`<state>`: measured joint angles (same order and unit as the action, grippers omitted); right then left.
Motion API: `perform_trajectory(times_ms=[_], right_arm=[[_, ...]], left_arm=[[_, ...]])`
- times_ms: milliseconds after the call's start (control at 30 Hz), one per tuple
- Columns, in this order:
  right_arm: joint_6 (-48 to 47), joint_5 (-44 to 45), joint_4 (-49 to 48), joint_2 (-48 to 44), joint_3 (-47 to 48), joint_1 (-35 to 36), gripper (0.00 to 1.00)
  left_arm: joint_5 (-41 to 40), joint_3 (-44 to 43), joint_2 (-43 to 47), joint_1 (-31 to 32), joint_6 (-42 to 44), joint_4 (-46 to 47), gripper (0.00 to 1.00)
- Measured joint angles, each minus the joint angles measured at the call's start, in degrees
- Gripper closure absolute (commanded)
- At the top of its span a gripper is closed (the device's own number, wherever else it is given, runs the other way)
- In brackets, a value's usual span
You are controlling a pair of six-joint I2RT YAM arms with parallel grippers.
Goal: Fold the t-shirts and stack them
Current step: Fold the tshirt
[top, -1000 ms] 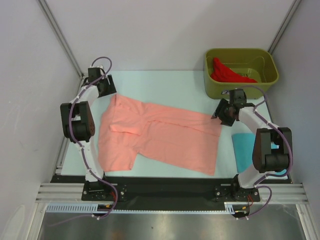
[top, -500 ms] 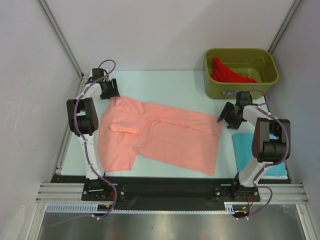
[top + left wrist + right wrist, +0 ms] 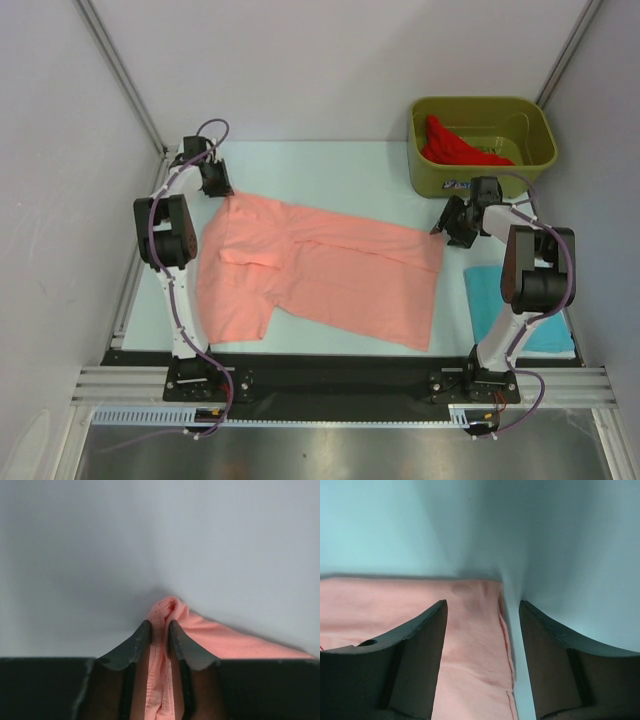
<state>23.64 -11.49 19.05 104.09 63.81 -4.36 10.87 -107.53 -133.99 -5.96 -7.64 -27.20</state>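
A salmon-pink t-shirt (image 3: 320, 270) lies spread flat across the middle of the table. My left gripper (image 3: 223, 191) is at its far left corner, shut on a bunched fold of the pink hem (image 3: 165, 611); the dark fingertips (image 3: 137, 642) pinch the fabric between them. At the shirt's far right corner my right gripper (image 3: 441, 229) stands open. Its fingers (image 3: 422, 635) straddle the pink corner (image 3: 475, 630) flat on the table. A turquoise-blue t-shirt (image 3: 487, 300) lies folded at the right, partly under the right arm. A bright red t-shirt (image 3: 455, 148) sits in the tub.
The olive-green tub (image 3: 480, 103) stands at the back right corner, just behind the right gripper. White walls close in the left, back and right sides. The arm bases and a black rail (image 3: 330, 375) line the near edge.
My left gripper has shut on the pink shirt's far left corner. The right gripper has shifted slightly at the far right corner and stays open.
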Motion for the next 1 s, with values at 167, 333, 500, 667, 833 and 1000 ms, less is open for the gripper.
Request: perform_trajectory(times_ms=[167, 333, 500, 667, 833, 1000], right_arm=[[1.2, 0.5, -1.9, 1.0, 0.4, 0.3, 0.55], [3.6, 2.2, -4.4, 2.3, 0.4, 1.1, 1.00], [7.8, 6.7, -6.5, 2.7, 0.2, 2.9, 1.00], [11.4, 13.9, -11.1, 1.9, -1.9, 6.4, 1.00], [12.0, 18.4, -13.1, 1.9, -2.0, 8.9, 1.00], [11.5, 20.5, -12.9, 2.1, -0.9, 9.3, 0.94]], left_arm=[[0.3, -0.5, -0.5, -0.3, -1.3, 0.0, 0.86], [0.3, -0.5, -0.5, -0.7, -3.2, 0.5, 0.99], [-0.7, -1.9, -1.6, -1.5, -5.0, 2.1, 1.00], [-2.0, -5.9, -4.2, -2.2, -7.5, 2.6, 1.00], [-1.1, -12.6, -8.0, -2.7, -10.5, 2.4, 1.00], [0.1, -17.6, -10.8, -2.8, -11.8, 1.0, 0.53]])
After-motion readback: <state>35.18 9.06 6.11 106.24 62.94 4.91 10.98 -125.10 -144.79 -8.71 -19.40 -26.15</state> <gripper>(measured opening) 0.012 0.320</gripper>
